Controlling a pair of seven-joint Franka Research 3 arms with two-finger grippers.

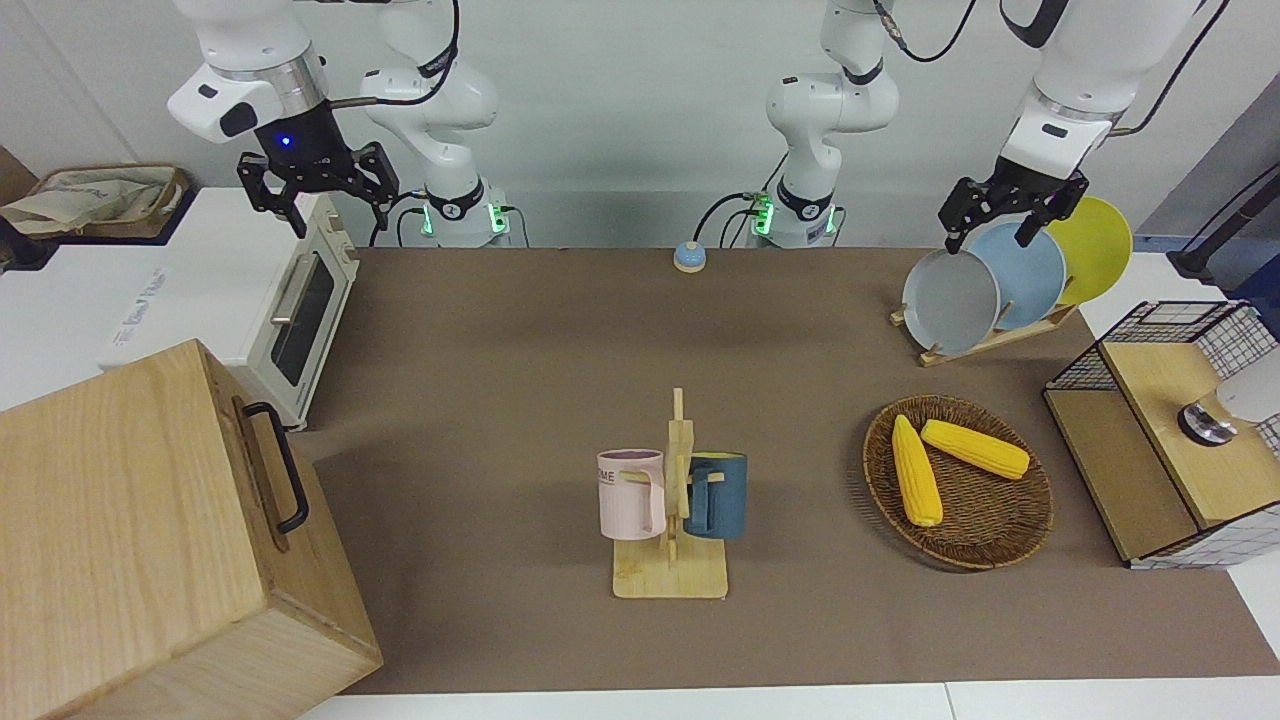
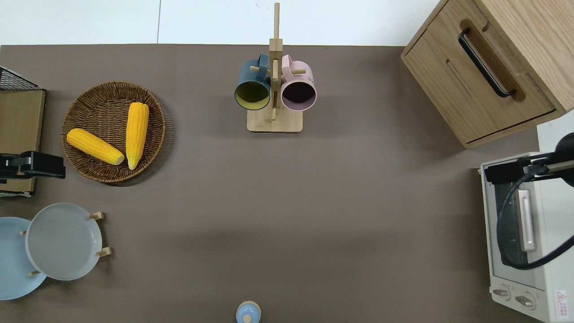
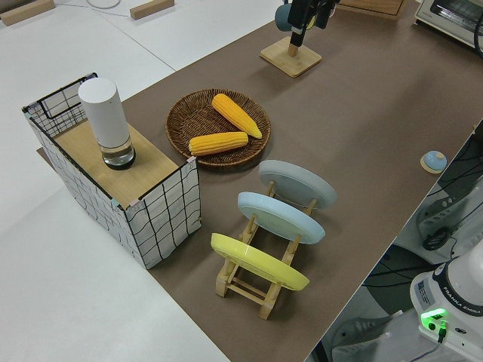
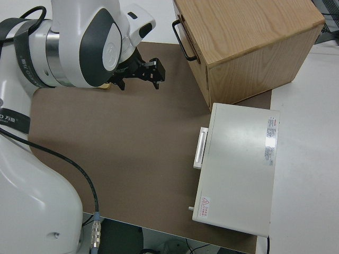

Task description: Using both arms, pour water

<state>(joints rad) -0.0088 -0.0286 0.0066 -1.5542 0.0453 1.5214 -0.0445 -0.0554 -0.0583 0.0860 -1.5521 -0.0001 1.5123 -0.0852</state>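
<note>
No water shows in any view. My right gripper [image 1: 342, 222] hangs open and empty over the mat beside the white toaster oven [image 1: 290, 305] and also shows in the overhead view [image 2: 493, 172] and the right side view [image 4: 143, 74]. My left gripper [image 1: 987, 240] hangs open and empty over the mat near the plate rack. On the wire shelf stands a white cylinder with a clear base [image 3: 108, 124]. A pink mug [image 1: 630, 492] and a dark blue mug [image 1: 718, 495] hang on a wooden rack [image 1: 670, 575] mid-table, away from both grippers.
A wicker basket [image 1: 985, 545] holds two corn cobs. A plate rack [image 3: 260, 283] carries grey, blue and yellow plates. A wooden box with a black handle [image 1: 150, 540] sits farther from the robots than the oven. A small blue bell [image 1: 689, 258] is near the arm bases.
</note>
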